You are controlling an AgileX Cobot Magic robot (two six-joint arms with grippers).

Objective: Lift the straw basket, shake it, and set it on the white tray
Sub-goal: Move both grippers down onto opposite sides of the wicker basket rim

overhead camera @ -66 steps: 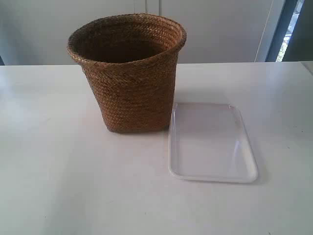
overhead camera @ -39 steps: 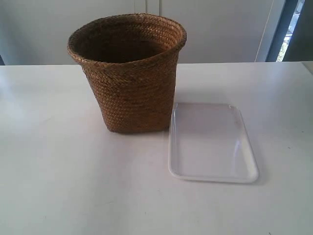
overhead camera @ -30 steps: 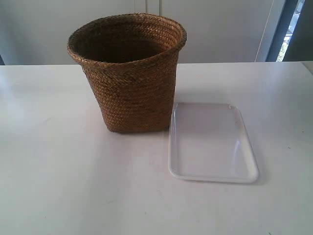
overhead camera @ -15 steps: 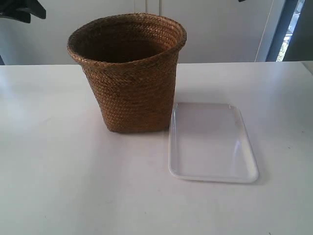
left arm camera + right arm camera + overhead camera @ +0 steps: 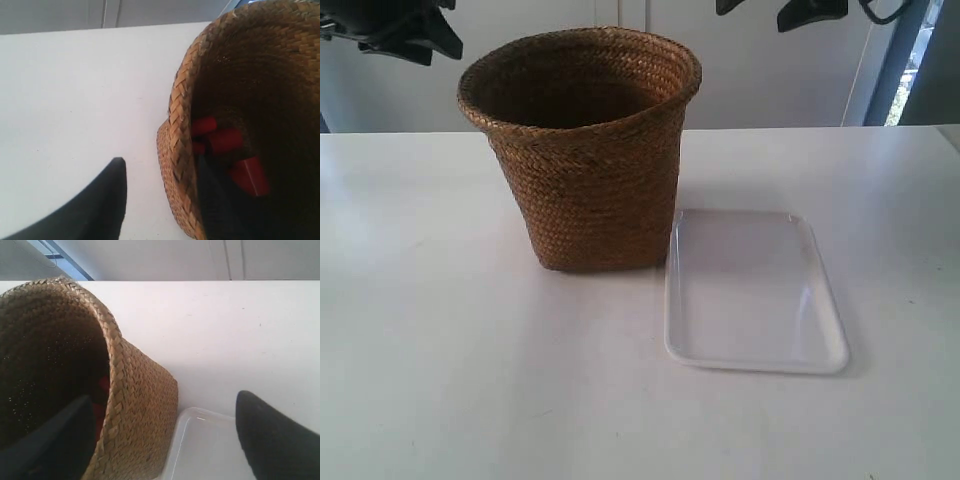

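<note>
The straw basket (image 5: 582, 150) stands upright on the white table (image 5: 440, 350), its base just beside one long edge of the white tray (image 5: 755, 290), which lies flat on the same table. Deep inside the basket lie several red cylinders (image 5: 225, 141), loosely heaped on its floor. The left gripper (image 5: 160, 165) hangs beside the rim with its jaws apart, both fingers still to the left of the basket. The right gripper (image 5: 164, 397) is likewise spread wide, both fingers still to the right of the rim.
</note>
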